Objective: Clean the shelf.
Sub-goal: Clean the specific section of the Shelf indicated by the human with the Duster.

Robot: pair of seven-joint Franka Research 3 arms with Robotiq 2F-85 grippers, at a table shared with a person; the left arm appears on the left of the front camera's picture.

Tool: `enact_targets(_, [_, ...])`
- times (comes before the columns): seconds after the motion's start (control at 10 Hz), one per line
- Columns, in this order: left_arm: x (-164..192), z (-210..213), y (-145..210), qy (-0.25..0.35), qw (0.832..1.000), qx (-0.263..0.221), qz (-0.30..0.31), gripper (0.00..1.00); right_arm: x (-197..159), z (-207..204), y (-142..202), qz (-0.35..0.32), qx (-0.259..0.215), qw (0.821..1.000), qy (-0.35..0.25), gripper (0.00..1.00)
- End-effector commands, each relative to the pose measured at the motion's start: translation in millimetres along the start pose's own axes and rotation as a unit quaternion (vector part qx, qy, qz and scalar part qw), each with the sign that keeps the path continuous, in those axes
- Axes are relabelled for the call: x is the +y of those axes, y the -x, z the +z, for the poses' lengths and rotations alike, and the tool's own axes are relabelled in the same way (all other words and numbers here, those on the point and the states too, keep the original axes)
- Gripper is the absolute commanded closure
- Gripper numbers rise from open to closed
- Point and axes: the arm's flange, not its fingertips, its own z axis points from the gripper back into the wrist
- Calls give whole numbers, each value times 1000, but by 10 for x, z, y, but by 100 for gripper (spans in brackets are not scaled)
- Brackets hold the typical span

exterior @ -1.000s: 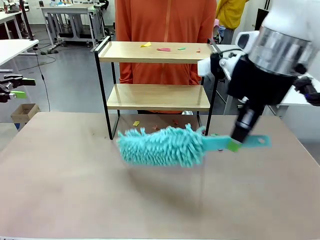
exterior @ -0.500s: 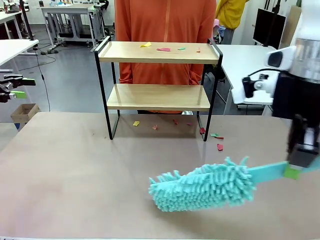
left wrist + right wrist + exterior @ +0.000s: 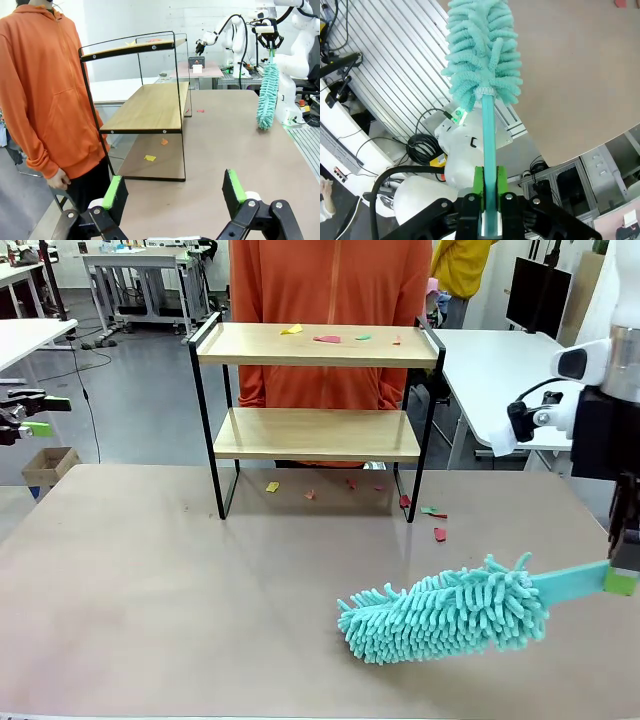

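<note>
Up-left of my left fingers (image 3: 116, 192) stands a person in an orange hoodie (image 3: 42, 85) — a brown tabletop (image 3: 235, 145) stretches ahead of them.

- I see a grey floor (image 3: 140, 410) stretching back beyond the beige work table (image 3: 150, 590).
- A white table (image 3: 25, 338) stands far left, and another (image 3: 480, 360) stands right with a dark monitor (image 3: 538, 295) behind it.
- A cardboard box (image 3: 50, 465) sits on the floor, left.
- My left wrist camera shows a plain white wall (image 3: 115, 20).

White right arm (image 3: 622, 290), black cable (image 3: 533, 390), black left gripper (image 3: 175, 192) (green pads (image 3: 113, 191)), person's orange zip hoodie (image 3: 45, 75)
</note>
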Motion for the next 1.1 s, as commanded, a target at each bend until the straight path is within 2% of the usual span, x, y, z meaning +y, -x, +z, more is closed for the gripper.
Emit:
enact_targets(0.0, [-22,-6,-34,2,1000,-4,-2,0,22,4,-8,3,-6,1000,-6,87])
enact_targets(1.0, [-22,-6,-34,2,1000,-4,-2,0,22,4,-8,3,-6,1000,-6,87])
